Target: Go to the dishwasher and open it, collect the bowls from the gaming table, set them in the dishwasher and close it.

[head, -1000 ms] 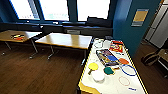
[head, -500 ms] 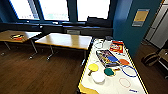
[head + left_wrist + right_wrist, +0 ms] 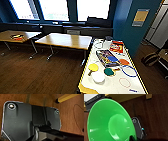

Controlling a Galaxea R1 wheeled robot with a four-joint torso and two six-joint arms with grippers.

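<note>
My left wrist carries a wide, dark grey matte plate with rounded corners (image 3: pixel 17 122), its outline catching a thin pale edge of light. Two round metallic fittings sit in it, a larger ringed one near one corner (image 3: pixel 11 106) and a smaller ringed one near another (image 3: pixel 57 111). Down the plate's middle runs a darker recessed panel (image 3: pixel 38 115), and below it a black jointed bar (image 3: pixel 52 131) with a curved grey collar. On my right side a black rounded housing with a pale outline (image 3: pixel 139 127) bears a small ringed fitting and what may be a tiny blue indicator light (image 3: pixel 142 128).
</note>
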